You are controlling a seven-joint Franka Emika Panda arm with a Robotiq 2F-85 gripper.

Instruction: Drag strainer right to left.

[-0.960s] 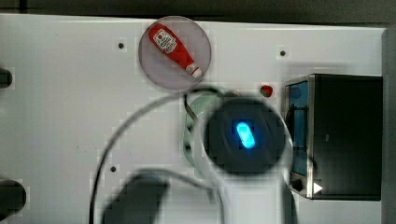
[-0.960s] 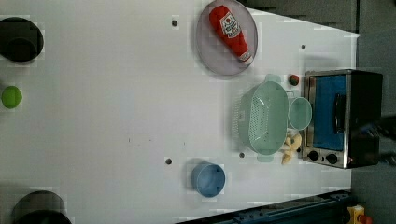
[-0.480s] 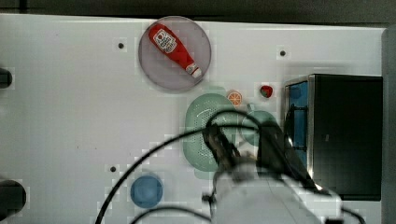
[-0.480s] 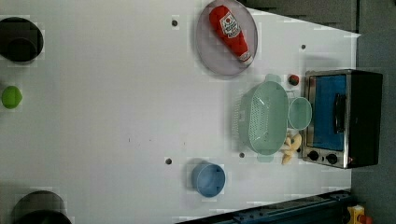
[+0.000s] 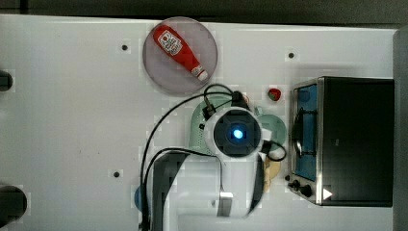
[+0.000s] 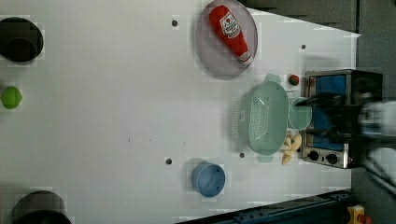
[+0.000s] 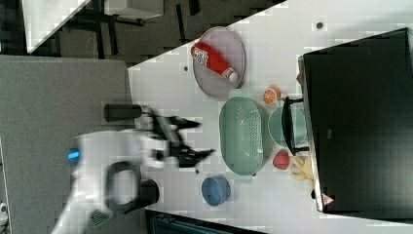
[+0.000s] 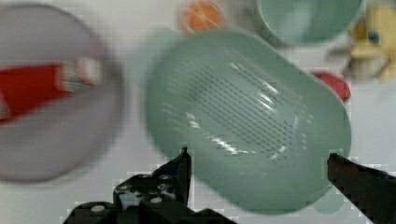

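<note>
The strainer [image 6: 264,116] is a pale mint-green oval colander resting on the white table beside the toaster oven. It also appears in the right view as the strainer [image 7: 241,134]. In the top view my wrist covers most of the strainer [image 5: 197,127]. In the wrist view my gripper [image 8: 261,172] hangs open above the strainer [image 8: 247,126], one finger at either side of its near rim, with nothing held. The right view shows my gripper [image 7: 197,139] blurred, off the right view's left of the strainer.
A round mint cup [image 6: 299,113] stands between the strainer and the toaster oven [image 5: 351,139]. A ketchup bottle [image 5: 180,45] lies on a grey plate [image 5: 159,72]. A blue bowl [image 6: 208,178], a yellow toy [image 6: 289,147] and a small red fruit [image 5: 274,94] sit close by.
My arm has swung and now sits with its wrist straight over the strainer in the top view. In the left view it has come in from the right edge. The strainer has not moved.
</note>
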